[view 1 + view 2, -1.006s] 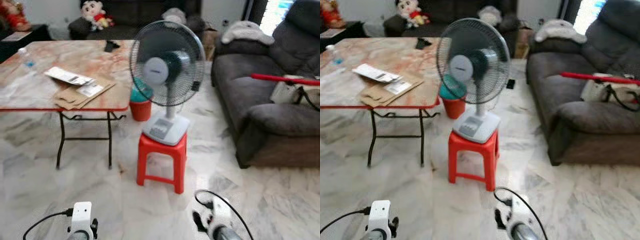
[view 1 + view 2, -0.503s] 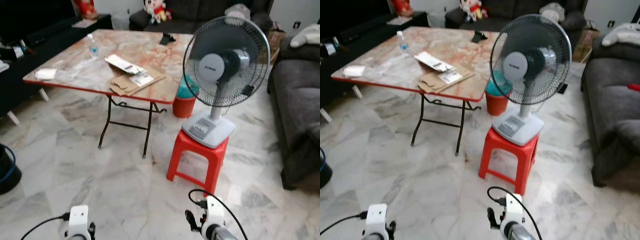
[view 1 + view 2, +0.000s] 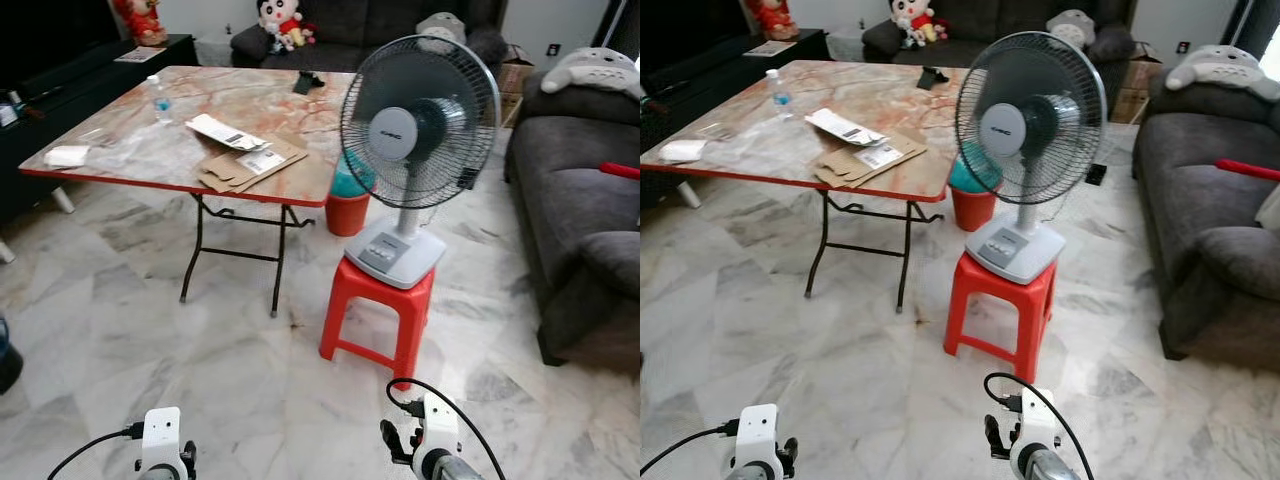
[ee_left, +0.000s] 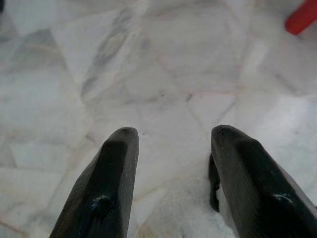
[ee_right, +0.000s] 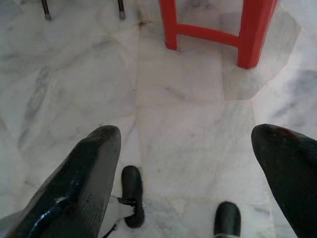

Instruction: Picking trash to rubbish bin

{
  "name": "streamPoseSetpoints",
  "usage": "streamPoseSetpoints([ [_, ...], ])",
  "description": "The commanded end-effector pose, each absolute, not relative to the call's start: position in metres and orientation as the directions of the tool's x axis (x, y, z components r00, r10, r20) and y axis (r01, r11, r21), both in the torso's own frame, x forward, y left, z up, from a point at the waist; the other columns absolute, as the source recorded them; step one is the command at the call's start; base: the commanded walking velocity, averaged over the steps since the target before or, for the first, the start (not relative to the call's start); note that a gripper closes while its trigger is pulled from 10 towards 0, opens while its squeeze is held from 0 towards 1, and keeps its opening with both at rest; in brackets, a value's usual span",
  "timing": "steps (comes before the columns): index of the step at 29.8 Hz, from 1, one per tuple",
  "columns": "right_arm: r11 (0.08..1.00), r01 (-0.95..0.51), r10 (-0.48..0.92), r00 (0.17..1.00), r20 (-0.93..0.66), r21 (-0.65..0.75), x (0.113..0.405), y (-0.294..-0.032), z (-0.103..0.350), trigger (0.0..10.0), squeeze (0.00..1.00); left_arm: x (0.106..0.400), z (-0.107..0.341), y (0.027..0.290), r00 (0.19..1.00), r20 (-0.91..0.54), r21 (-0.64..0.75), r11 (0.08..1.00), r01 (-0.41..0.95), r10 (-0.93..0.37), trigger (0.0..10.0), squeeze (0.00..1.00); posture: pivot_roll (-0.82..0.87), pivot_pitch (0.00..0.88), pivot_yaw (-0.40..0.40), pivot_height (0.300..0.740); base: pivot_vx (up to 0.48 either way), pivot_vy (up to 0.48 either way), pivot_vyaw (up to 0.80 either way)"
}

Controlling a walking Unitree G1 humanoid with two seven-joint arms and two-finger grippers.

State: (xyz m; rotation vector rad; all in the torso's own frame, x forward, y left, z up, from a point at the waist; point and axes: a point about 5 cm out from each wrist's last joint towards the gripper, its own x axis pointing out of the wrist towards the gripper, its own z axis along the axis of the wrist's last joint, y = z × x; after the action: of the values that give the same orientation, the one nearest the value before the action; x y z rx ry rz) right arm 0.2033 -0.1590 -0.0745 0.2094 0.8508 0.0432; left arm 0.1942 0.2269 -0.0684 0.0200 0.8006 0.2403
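Both grippers, left (image 4: pixel 171 148) and right (image 5: pixel 185 144), hang w/ jaws apart, empty. I judge flattened cardboard (image 3: pixel 250 167) on table (image 3: pixel 120 165), upper left, is the trash; red bin (image 3: pixel 348 205) sits frame centre behind fan (image 3: pixel 418 125). Approach table edge squarely, avoid stool (image 3: pixel 378 300).

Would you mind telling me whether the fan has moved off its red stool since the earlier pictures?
No. The fan sits on the red stool beside the table as before; only the camera has turned.

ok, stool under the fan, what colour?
Red stool; clearest in the left eye view.
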Motion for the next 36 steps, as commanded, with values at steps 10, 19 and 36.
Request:
streamPoseSetpoints([
  [10, 0.977, 0.042, 0.13, 0.665, -0.735, 0.21, 0.206, -0.154, -0.073, 10.0, 0.0, 0.19, -0.07, 0.231, 0.657, -0.716, 0.116, 0.967, -0.225, 0.238, 10.0, 0.0, 0.01, 0.0, 0.022, 0.74, 0.0, 0.431, 0.0],
  [19, 0.974, 0.033, 0.139, 0.687, -0.714, 0.223, 0.213, -0.151, -0.069, 10.0, 0.0, 0.193, -0.068, 0.229, 0.671, -0.704, 0.11, 0.969, -0.222, 0.234, 10.0, 0.0, 0.01, 0.0, 0.021, 0.74, 0.0, 0.429, 0.0],
  [36, 0.967, -0.027, 0.187, 0.754, -0.63, 0.255, 0.238, -0.139, -0.052, 10.0, 0.0, 0.22, -0.051, 0.228, 0.754, -0.619, 0.093, 0.974, -0.206, 0.219, 10.0, 0.0, 0.01, 0.0, 0.029, 0.74, 0.0, 0.273, 0.0],
])
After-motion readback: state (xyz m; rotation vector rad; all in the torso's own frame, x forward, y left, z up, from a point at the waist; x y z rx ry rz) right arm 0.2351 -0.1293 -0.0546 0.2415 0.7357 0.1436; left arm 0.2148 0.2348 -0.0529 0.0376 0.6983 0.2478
